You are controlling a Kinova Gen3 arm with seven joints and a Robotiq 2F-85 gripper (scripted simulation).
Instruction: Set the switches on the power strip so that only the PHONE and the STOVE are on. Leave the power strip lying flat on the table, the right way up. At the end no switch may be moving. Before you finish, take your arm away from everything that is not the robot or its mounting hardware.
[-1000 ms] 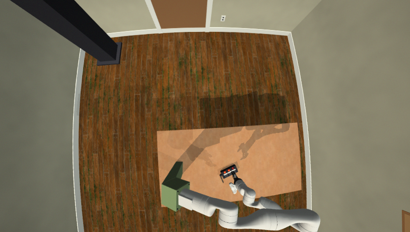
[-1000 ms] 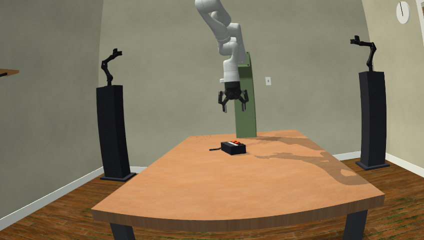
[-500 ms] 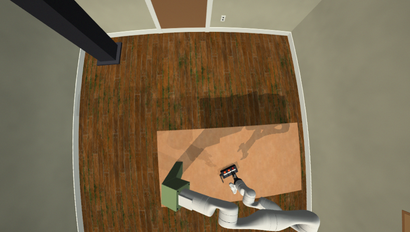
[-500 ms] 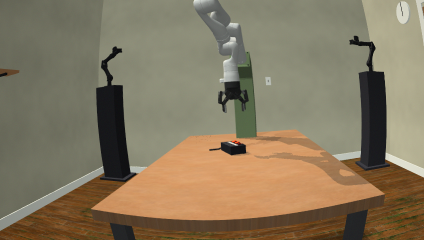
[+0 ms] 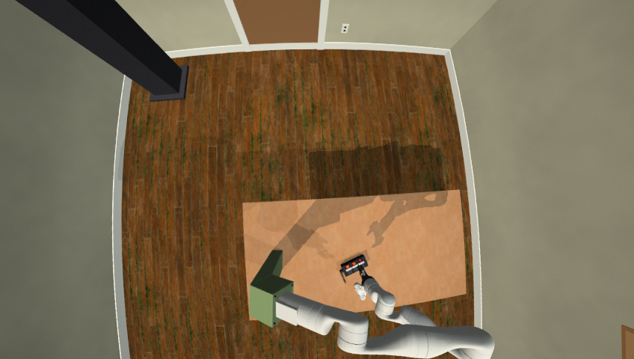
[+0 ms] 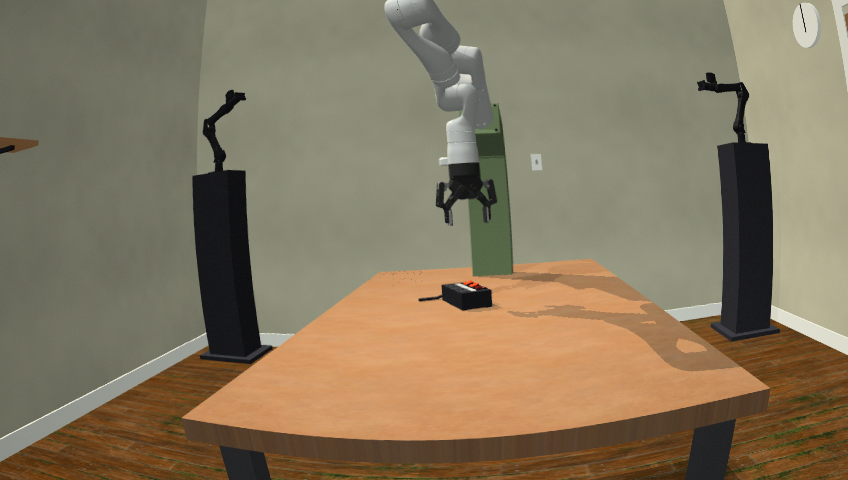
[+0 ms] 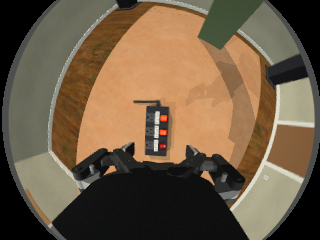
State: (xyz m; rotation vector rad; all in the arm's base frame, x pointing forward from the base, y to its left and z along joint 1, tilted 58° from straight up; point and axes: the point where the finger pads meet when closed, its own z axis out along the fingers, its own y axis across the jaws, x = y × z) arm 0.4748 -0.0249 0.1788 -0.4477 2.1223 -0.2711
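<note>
A black power strip (image 6: 467, 295) lies flat on the wooden table, the right way up, with a short black cable stub at one end. It carries three red rocker switches in a row beside white labels; the label text is too small to read. It also shows in the overhead view (image 5: 354, 263) and in the wrist view (image 7: 158, 131). My gripper (image 6: 465, 217) hangs well above the strip, fingers pointing down, open and empty. In the wrist view the two fingers frame the near end of the strip.
The green arm mount (image 6: 490, 196) stands at the table's far edge behind the strip. Two black pillars with camera arms stand on the floor left (image 6: 224, 261) and right (image 6: 743, 237) of the table.
</note>
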